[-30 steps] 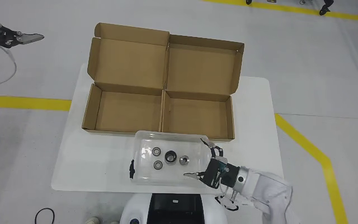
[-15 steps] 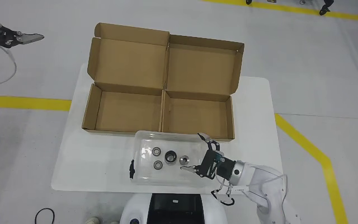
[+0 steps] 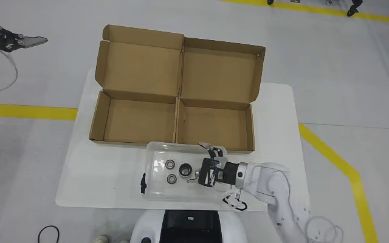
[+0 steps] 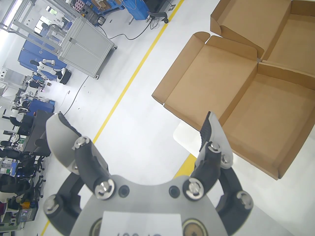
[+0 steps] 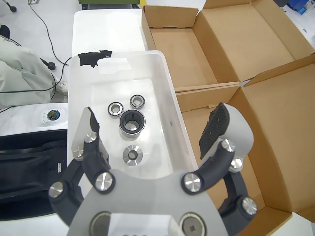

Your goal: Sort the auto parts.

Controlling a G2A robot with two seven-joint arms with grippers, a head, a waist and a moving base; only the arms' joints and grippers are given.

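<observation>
There's the right end effector (image 5: 154,116), wide open over the bin (image 5: 161,57) at the near edge of the worktop (image 5: 105,25), disc (image 5: 133,155) just below. Small, hard, slick steel, heavy for its size I'd say: pinch squarely across the rim or it'll squirt out

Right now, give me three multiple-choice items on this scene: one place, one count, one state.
1. Where do the auto parts lie? A. in a cardboard box B. in the clear bin C. on the bare table
2. How many parts are there? A. two B. four C. six
3. The right gripper is: A. open B. shut on a part C. shut, empty
1 B: all lie on the bin's floor. 2 B: two small bearings, one large ring, one silver disc. 3 A: its fingers stand wide apart.
</observation>
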